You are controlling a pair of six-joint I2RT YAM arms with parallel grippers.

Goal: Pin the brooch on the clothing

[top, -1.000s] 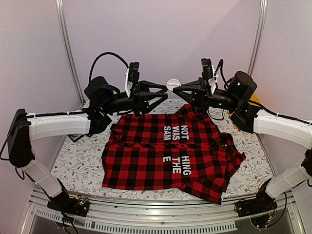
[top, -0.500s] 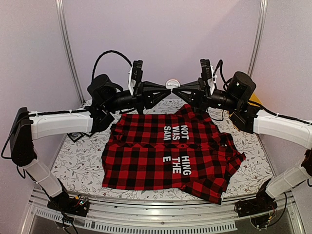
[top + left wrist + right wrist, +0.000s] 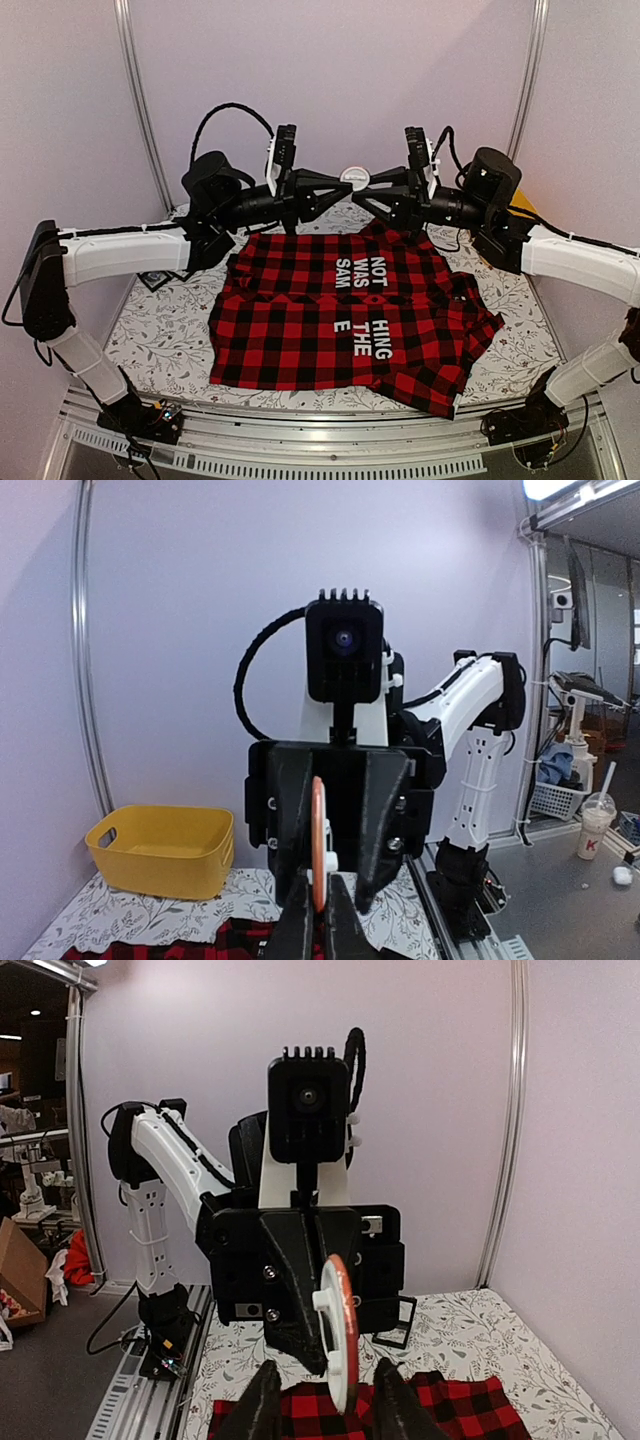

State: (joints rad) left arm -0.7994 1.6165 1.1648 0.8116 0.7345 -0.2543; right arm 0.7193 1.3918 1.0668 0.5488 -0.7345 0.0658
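Observation:
The red-and-black checked shirt (image 3: 300, 320) with white letters lies flat on the table; it also shows in the left wrist view (image 3: 200, 945) and the right wrist view (image 3: 460, 1405). The brooch (image 3: 355, 174), a round white disc with an orange rim, hangs in the air above the shirt's far end. My left gripper (image 3: 340, 181) is shut on the brooch's edge (image 3: 317, 840). My right gripper (image 3: 364, 188) faces it nose to nose, its jaws open on either side of the brooch (image 3: 340, 1335) without gripping it.
A yellow basket (image 3: 160, 850) stands at the far right of the table (image 3: 527, 210). A small black open case (image 3: 400, 1318) lies at the far left on the floral tablecloth (image 3: 160, 340). White walls and metal posts enclose the table.
My left gripper, wide open a second ago, moved right and closed on the brooch. My right gripper, which held the brooch, has opened its jaws. Both arms stayed at about the same height.

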